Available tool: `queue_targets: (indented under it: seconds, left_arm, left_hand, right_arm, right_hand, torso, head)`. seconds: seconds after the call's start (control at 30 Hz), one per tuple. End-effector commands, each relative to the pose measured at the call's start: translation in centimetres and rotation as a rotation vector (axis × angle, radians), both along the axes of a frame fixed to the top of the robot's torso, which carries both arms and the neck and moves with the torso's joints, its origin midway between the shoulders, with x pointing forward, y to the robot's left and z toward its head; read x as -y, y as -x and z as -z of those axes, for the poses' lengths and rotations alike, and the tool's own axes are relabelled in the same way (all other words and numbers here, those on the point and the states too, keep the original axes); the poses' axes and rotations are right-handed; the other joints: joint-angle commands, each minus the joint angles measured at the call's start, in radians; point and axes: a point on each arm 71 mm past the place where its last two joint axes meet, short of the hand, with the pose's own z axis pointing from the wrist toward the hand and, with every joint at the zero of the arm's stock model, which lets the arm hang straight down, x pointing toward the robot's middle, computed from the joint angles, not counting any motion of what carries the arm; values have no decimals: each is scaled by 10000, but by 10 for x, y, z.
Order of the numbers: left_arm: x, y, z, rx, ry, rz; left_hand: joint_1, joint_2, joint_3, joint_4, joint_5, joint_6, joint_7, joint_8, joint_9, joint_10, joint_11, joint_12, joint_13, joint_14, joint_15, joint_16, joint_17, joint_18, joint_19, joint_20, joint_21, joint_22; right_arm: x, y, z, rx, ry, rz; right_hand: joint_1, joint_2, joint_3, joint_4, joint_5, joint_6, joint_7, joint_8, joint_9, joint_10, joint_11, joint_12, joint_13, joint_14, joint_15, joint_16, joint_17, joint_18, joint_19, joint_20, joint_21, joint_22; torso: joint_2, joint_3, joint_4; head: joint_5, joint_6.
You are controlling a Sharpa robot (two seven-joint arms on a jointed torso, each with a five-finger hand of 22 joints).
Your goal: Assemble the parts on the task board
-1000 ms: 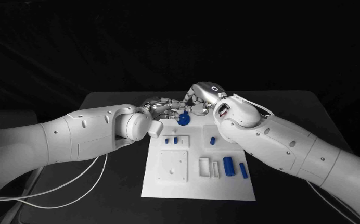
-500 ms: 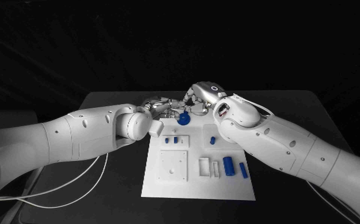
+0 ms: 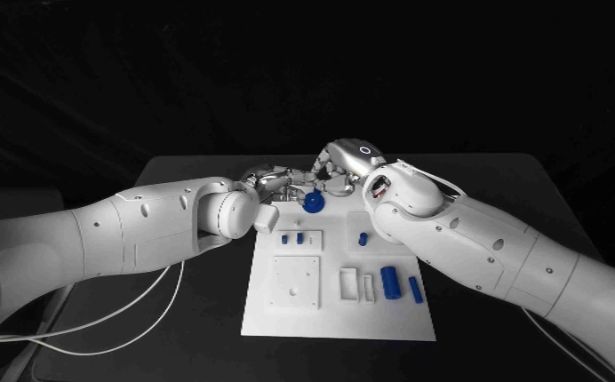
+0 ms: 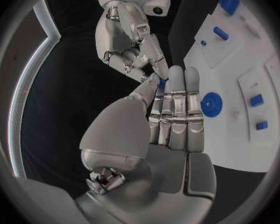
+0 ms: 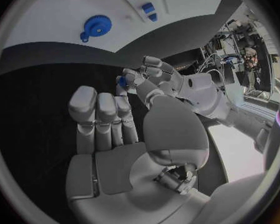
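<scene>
My left hand [image 4: 168, 114] and my right hand [image 5: 112, 119] meeting fingertip to fingertip at the far edge of the task board [image 3: 339, 315], a small blue part [image 5: 122, 79] pinched between them, blue gear [image 3: 313, 201] on the board just beside, 2 blue cylinders [image 3: 389, 279] lying nearer me

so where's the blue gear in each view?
Head view: blue gear at the board's far end, just before the two hands.
Left wrist view: gear on the board beside the left hand's fingertips.
Right wrist view: gear on the board, beyond the fingers.
Shared landmark: the white board.
</scene>
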Motion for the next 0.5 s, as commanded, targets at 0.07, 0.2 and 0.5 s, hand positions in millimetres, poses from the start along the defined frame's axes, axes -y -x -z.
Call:
queue_targets:
  seconds: [0.07, 0.2, 0.5]
  left_arm:
    - [7, 1, -4, 156, 225, 232]
    - [6, 1, -4, 168, 210, 200]
    - [4, 0, -4, 188, 195, 157]
  left_hand:
    - [79, 76, -6, -95, 76, 149, -18, 52, 5, 117, -30, -39, 2, -3, -93, 41, 59, 96, -33, -72, 76, 90]
    - [71, 134, -28, -201, 157, 229, -26, 54, 8, 184, -55, -37, 3, 20, -112, 50, 126, 95, -57, -91, 128, 197]
    - [60, 229, -67, -360, 216, 295, -26, 44, 7, 237, -75, -38, 3, 47, -128, 18, 198, 95, -85, -112, 180, 343]
  right_arm:
    - [-2, 1, 3, -112, 96, -95]
    - [-1, 1, 3, -67, 22, -66]
    - [0, 1, 1, 112, -249, -67]
  right_hand:
    - [-8, -112, 31, 39, -40, -223, 16, -43, -20, -81, -15, -116, -53, -29, -31, -78, -26, -84, -12, -55, -69, 1065]
    - [7, -258, 114, 12, -104, -955, 219, -39, -35, -401, 112, -534, -396, -175, 63, -322, -176, -26, -134, 23, -467, 975]
    - [138, -442, 3, -33, -31, -1421, 285, -48, -38, -637, 135, -920, -872, -309, 100, -550, -370, 42, -188, 86, -848, 921]
  torso:
    - [4, 1, 1]
    - [-4, 3, -5]
    - [0, 3, 9]
  head:
    - [-2, 3]
    - [1, 4]
    - [-6, 8]
